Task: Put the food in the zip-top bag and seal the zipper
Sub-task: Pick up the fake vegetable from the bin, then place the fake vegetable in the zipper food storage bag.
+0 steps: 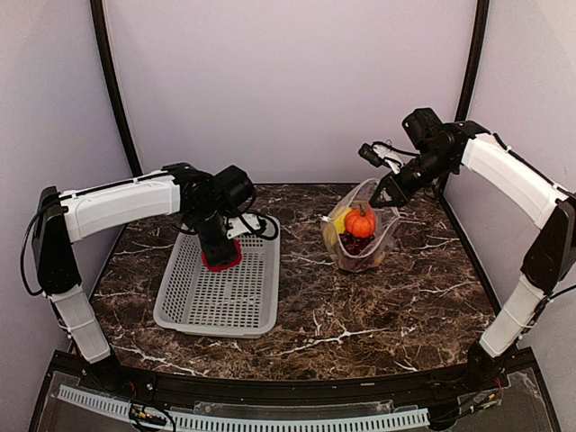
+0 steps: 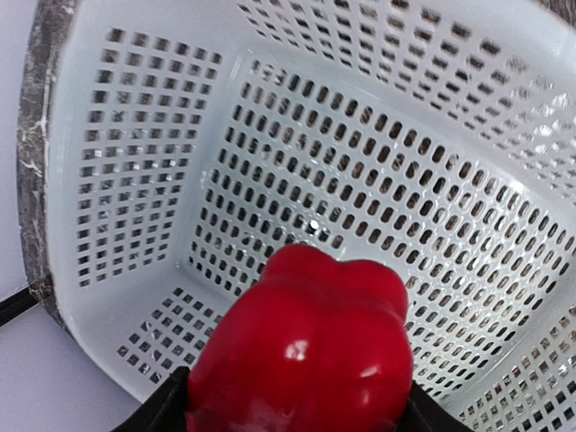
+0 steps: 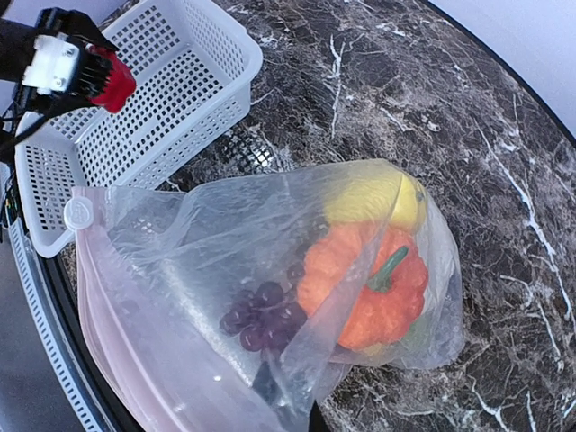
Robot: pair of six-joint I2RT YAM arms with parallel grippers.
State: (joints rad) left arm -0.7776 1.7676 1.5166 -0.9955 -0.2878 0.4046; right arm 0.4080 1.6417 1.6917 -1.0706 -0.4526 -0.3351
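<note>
My left gripper [image 1: 220, 255] is shut on the red pepper [image 1: 222, 260] and holds it just above the white basket; in the left wrist view the pepper [image 2: 301, 346] fills the space between the dark fingers [image 2: 166, 409]. My right gripper [image 1: 385, 193] is shut on the upper edge of the clear zip-top bag [image 1: 363, 241] and holds its mouth up and open. Inside the bag [image 3: 180, 261] lie the orange fruit [image 3: 364, 283], a yellow piece [image 3: 373, 198] and purple grapes [image 3: 261, 319]. The pinkish zipper [image 3: 108, 315] runs along the held edge. The cauliflower is not visible.
The white perforated basket [image 1: 184, 306] stands left of centre on the dark marble table [image 1: 360, 306], with nothing else visible in it. It also shows in the right wrist view [image 3: 171, 99]. Pale walls close in the back and sides.
</note>
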